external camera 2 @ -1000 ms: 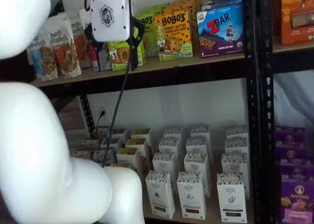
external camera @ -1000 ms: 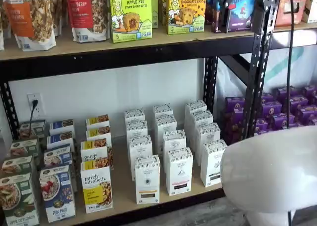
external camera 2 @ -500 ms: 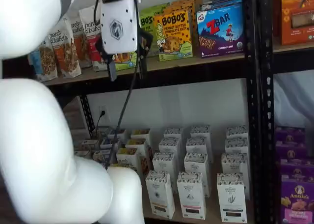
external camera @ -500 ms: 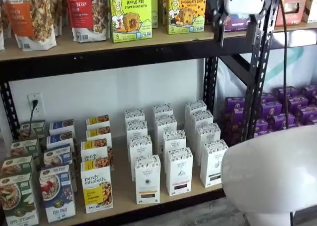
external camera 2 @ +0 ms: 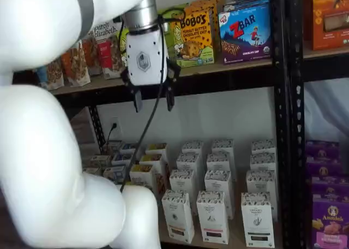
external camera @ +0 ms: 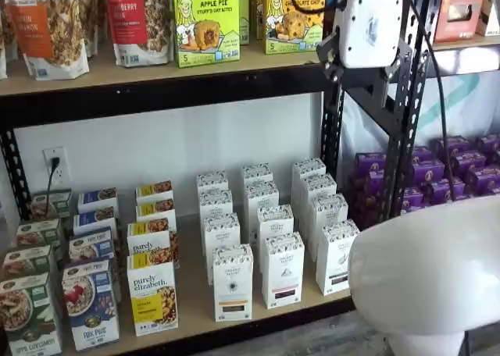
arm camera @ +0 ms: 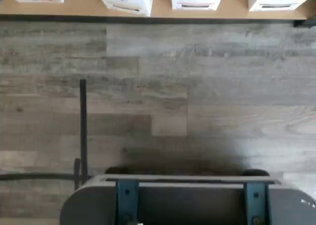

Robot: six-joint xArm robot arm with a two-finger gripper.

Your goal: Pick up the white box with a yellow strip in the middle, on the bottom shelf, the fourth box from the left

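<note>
- The gripper (external camera 2: 152, 103) hangs high, at the level of the upper shelf board, and its two black fingers stand apart with nothing between them.
- The white box (external camera: 233, 283) with the yellowish strip stands upright at the front of the bottom shelf (external camera: 195, 297); in a shelf view it is the front box (external camera 2: 177, 216) of its row.
- Just beside it, on one side, stands the purely elizabeth box (external camera: 152, 294) with a yellow panel. On the other side stands a same-shaped carton (external camera: 282, 269).
- I think the step now is the approach: the gripper is well above the box and nearer to the neighbour rows.
- To do it well, it should come down in front of the shelf, line up with the box's narrow width, and keep the fingers wide until they stand on both sides of it.
- The gaps to the neighbours look small, so a crooked entry may push one over.
</note>
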